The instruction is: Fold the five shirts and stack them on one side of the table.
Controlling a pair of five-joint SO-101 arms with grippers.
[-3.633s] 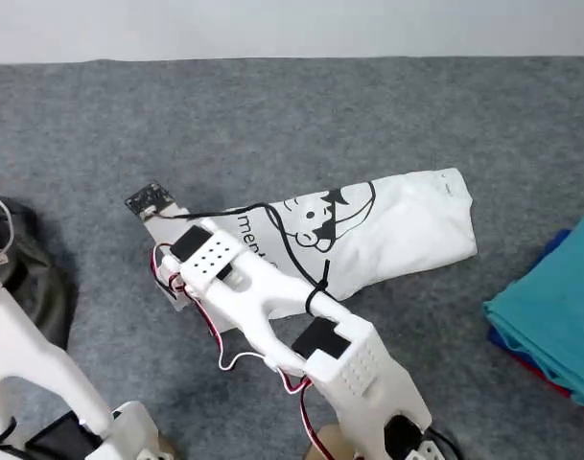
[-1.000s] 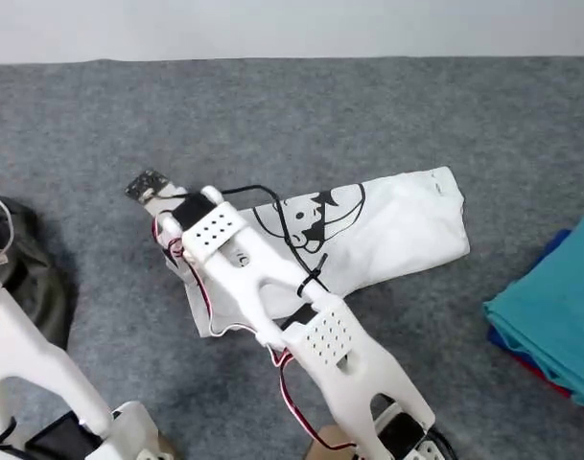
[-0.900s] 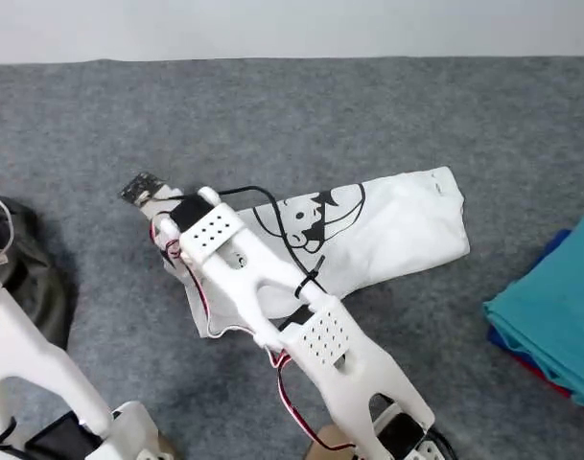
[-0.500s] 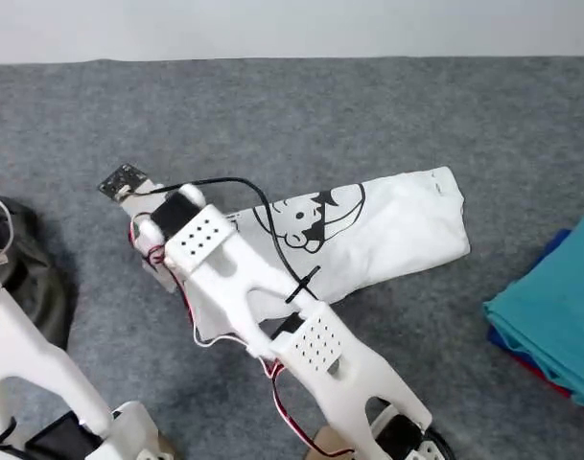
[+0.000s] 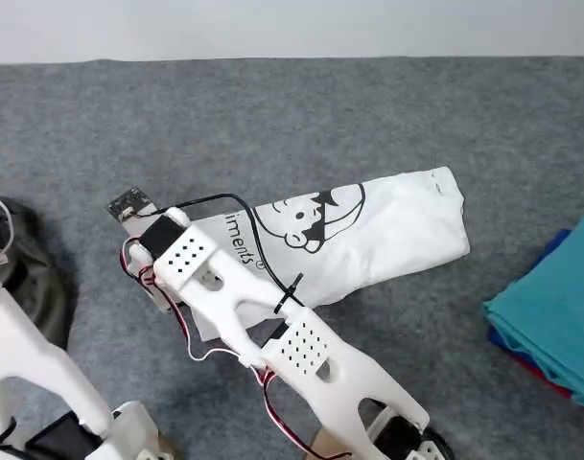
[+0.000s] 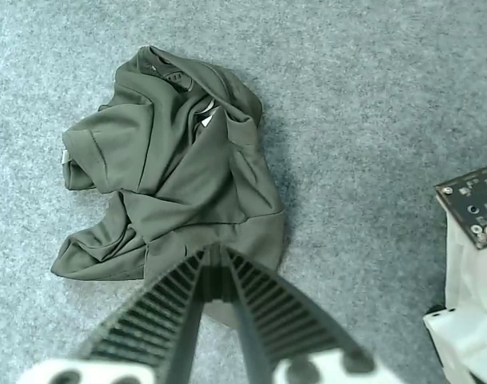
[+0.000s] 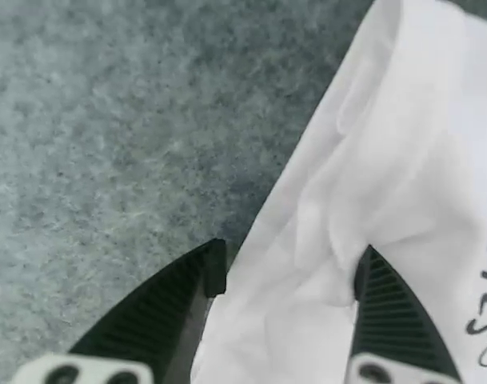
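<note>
A white shirt point(image 5: 368, 235) with a black cartoon print lies half folded across the middle of the grey table. My right arm point(image 5: 191, 264) is stretched over the shirt's left end. In the right wrist view my right gripper point(image 7: 289, 268) is open, and the shirt's rumpled edge point(image 7: 403, 160) lies between its fingers. A crumpled dark green shirt point(image 5: 33, 278) sits at the table's left edge. My left gripper point(image 6: 216, 254) hangs shut high above the near edge of that shirt point(image 6: 179, 168), holding nothing. A stack of folded shirts, teal on top point(image 5: 555, 307), rests at the right edge.
Blue and red folded layers point(image 5: 536, 369) show under the teal one. The left arm's white base point(image 5: 23, 355) stands at the front left, close to the dark shirt. The right arm's camera board point(image 6: 475, 204) is near the left gripper. Grey carpet point(image 5: 301, 125) covers the table's far half.
My right arm shifted only slightly. The shirt's left end has spread out, and its printed lettering shows again. The left arm has stayed put.
</note>
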